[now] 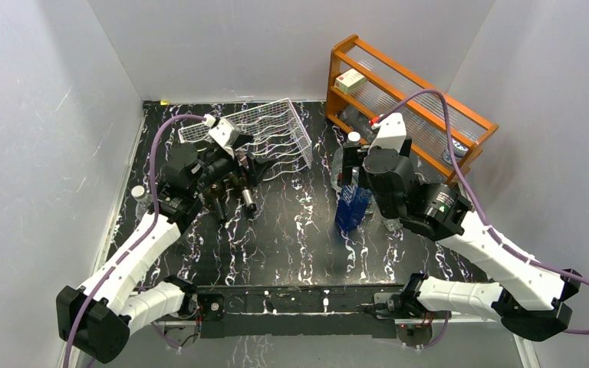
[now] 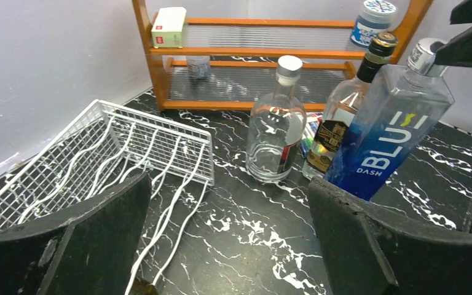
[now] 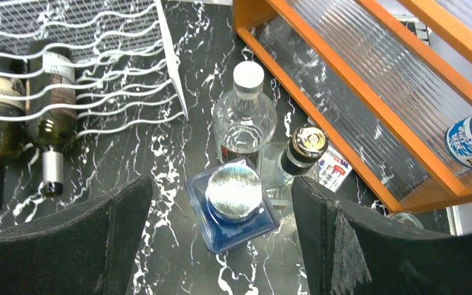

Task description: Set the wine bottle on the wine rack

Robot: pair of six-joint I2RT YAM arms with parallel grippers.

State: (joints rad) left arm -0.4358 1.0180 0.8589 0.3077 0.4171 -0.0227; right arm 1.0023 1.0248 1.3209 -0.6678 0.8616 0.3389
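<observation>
The white wire wine rack [image 1: 272, 134] lies at the back left; it also shows in the left wrist view [image 2: 98, 160]. Two dark wine bottles [image 3: 52, 98] lie side by side under its wavy rods, necks toward the front [image 1: 244, 195]. My left gripper [image 1: 244, 162] is open and empty beside the rack, high over the table [image 2: 230, 246]. My right gripper [image 1: 353, 172] is open above a blue square bottle [image 3: 236, 200] with a silver cap. Its fingers [image 3: 338, 233] stand either side of the cap without touching it.
A clear round bottle [image 2: 276, 129] and a black-capped bottle [image 2: 344, 117] stand right behind the blue one [image 2: 387, 141]. The orange wooden shelf [image 1: 406, 100] stands at the back right with a small box and a jar. A small white-capped bottle [image 1: 139, 195] stands at the left edge.
</observation>
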